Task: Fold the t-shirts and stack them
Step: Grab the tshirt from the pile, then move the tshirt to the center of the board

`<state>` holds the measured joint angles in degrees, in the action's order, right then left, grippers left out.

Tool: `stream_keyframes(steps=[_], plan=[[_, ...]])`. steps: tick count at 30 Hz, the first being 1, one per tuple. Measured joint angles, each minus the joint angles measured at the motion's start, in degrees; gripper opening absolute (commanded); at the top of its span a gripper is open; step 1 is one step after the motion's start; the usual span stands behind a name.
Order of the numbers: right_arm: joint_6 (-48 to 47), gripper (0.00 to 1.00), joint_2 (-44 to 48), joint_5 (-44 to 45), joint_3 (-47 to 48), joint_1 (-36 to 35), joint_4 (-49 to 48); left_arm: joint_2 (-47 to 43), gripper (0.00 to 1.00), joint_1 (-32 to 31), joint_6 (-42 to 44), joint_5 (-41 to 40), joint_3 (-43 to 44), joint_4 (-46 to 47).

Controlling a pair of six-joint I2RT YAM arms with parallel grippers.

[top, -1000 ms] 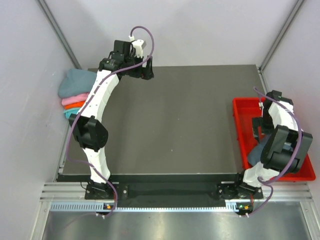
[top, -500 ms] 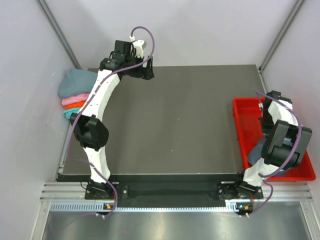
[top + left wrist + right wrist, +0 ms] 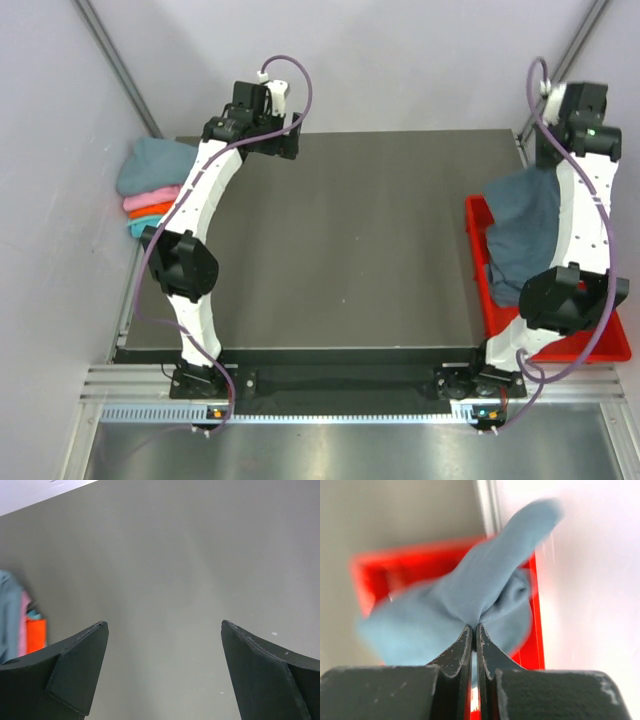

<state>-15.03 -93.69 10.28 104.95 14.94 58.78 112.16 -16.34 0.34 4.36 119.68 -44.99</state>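
Dark table (image 3: 360, 250) | left gripper (image 3: 163, 625) spread wide | right gripper (image 3: 474, 628) pinching blue-grey t-shirt (image 3: 465, 592)

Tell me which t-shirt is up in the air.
The slate blue-grey t-shirt: it hangs unfolded from the shut right gripper over the red tray. The other t-shirts lie stacked at the table's far left.

Tray (image 3: 474, 228): red plastic, rectangular, at the table's right side.
Table (image 3: 350, 250): dark grey matte top.
Walls (image 3: 420, 60): pale, plain.
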Motion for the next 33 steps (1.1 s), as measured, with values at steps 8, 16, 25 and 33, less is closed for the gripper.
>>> stream_keyframes(steps=[8, 16, 25, 33], plan=[[-6.2, 0.0, 0.0, -8.9, 18.3, -20.5, -8.0, -0.2, 0.99, 0.1, 1.1, -7.3, -3.5, 0.7], [-7.6, 0.0, -1.5, -14.1, 22.0, -32.1, -13.2, -4.3, 0.99, 0.3, 0.9, -11.9, -11.8, 1.0], [-2.8, 0.0, -1.7, -16.4, 31.0, -32.8, -28.3, -9.7, 0.99, 0.7, 2.3, -16.8, -14.9, 1.4], [4.2, 0.0, -2.4, -22.7, 32.4, -33.1, -39.4, -9.5, 0.99, 2.4, 5.9, -21.5, -15.0, 1.4]])
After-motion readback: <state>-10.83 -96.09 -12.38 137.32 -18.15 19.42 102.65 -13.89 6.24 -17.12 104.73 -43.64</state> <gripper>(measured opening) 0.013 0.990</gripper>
